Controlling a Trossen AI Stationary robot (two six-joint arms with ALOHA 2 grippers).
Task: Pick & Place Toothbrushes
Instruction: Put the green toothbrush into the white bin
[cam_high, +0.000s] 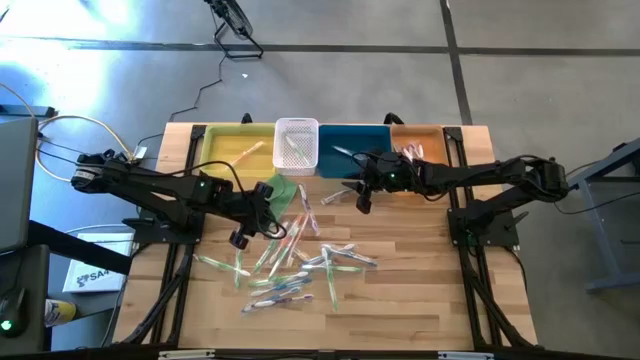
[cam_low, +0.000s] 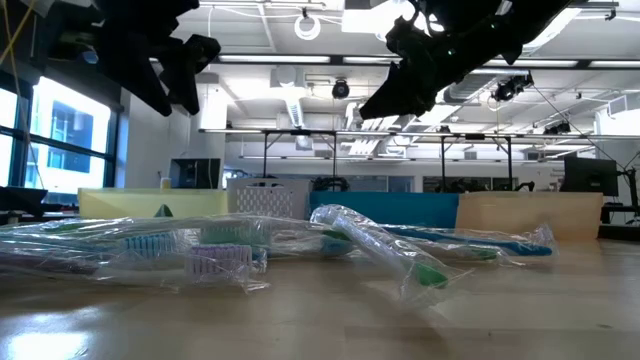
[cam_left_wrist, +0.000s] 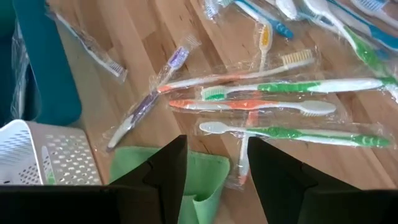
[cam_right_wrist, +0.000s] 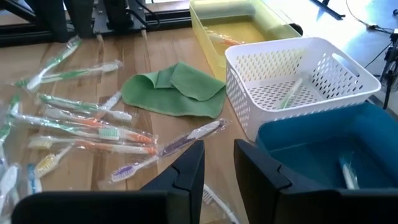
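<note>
Looking at the toothbrushes (cam_high: 290, 265) first: most of them lie in a loose scatter across the middle of the wooden desk (cam_high: 420, 300), each in a clear crinkly wrapper, with green, orange, purple and blue handles all mixed up and crossing over each other. A few already sit in the bins along the far edge. The yellow bin (cam_high: 235, 148) has one lying in it, the white basket (cam_high: 296, 143) holds a green one, the blue bin (cam_high: 352, 145) has one too, and the tan bin (cam_high: 420, 145) at the end shows something pinkish inside, too small to make out.

A folded green cloth (cam_right_wrist: 174, 90) lies just in front of the white basket, at the edge of the pile, with a purple-handled brush right beside it.

The left end effector (cam_left_wrist: 214, 174) hangs above the near edge of that cloth, fingers parted with nothing between them. The right end effector (cam_right_wrist: 219, 168) hovers up by the front of the blue bin, its fingers a little apart and also empty. In the low view both arms sit well clear of the desk, above the wrapped brushes.
</note>
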